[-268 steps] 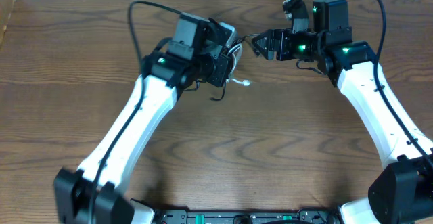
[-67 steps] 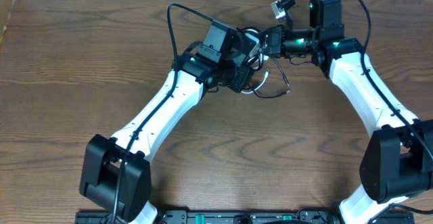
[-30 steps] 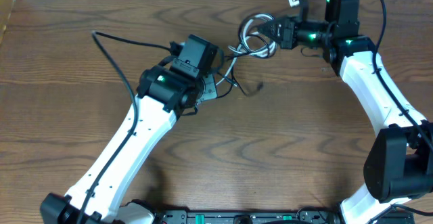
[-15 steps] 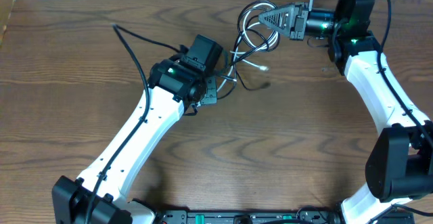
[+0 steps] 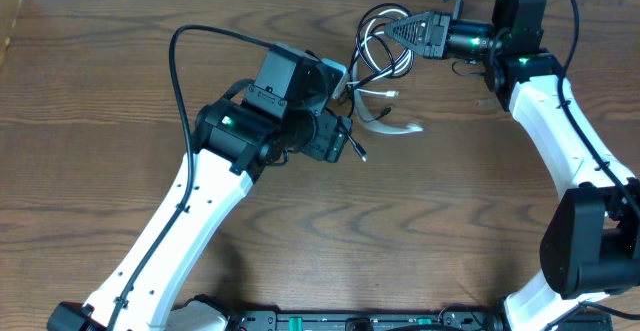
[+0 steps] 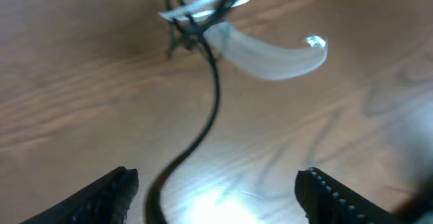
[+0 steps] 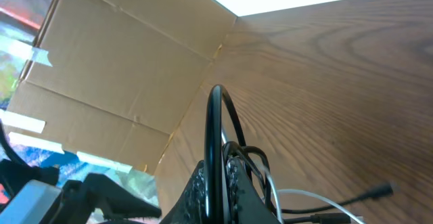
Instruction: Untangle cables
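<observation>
My right gripper (image 5: 402, 27) is shut on a bundle of looped cables (image 5: 378, 49) held up at the back of the table. In the right wrist view its fingers (image 7: 233, 183) clamp a black loop (image 7: 218, 122), with a white cable (image 7: 318, 197) trailing below. A white cable (image 5: 392, 123), blurred, hangs toward the table, and a black cable end (image 5: 356, 151) dangles beside my left gripper (image 5: 342, 137). In the left wrist view the left fingers (image 6: 111, 191) stand wide apart. The black cable (image 6: 214, 95) runs loosely between them, and the blurred white cable (image 6: 270, 51) lies beyond.
A cardboard box (image 7: 122, 82) stands past the table's left edge, also visible in the overhead view as a cardboard box (image 5: 10, 21). The left arm's own thick black cable (image 5: 178, 61) arcs above the wood table (image 5: 450, 221). A white wall borders the table's far edge.
My left gripper has opened and let go of the cable, and the left arm has shifted back from the bundle. The white cable now swings loose. The right gripper keeps holding the loops.
</observation>
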Available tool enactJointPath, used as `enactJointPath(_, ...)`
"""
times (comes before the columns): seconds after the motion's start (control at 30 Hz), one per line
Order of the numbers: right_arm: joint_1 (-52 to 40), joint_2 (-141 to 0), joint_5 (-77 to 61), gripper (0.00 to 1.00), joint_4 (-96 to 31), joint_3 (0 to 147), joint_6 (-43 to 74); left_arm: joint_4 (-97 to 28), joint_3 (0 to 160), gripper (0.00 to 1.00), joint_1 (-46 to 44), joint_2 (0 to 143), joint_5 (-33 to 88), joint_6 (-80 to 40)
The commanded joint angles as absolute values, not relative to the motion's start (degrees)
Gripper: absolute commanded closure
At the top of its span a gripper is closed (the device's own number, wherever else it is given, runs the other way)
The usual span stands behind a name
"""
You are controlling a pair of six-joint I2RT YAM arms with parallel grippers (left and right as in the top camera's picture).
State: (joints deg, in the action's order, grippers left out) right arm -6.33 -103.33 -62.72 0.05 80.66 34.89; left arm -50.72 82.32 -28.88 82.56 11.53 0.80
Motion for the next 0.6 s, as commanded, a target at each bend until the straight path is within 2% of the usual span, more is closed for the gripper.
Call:
enactJointPath(0.0,-5.93,-102.21,-62.00,0.99,-0.23,81.32,33.52,-50.11,83.48,0.16,-28.58,82.94,5.93,2.09)
enactJointPath(0.33,-5.93,-102.21,-60.86,0.99,-2.00,81.32,33.12,-44.40,83.48,0.14,-29.06,83.09,6.44,3.01)
enactJointPath(0.57,-5.93,-102.21,-59.37,0.99,-3.55,81.32,32.67,-39.94,83.48,0.14,-29.08,83.07,-4.73,-2.50)
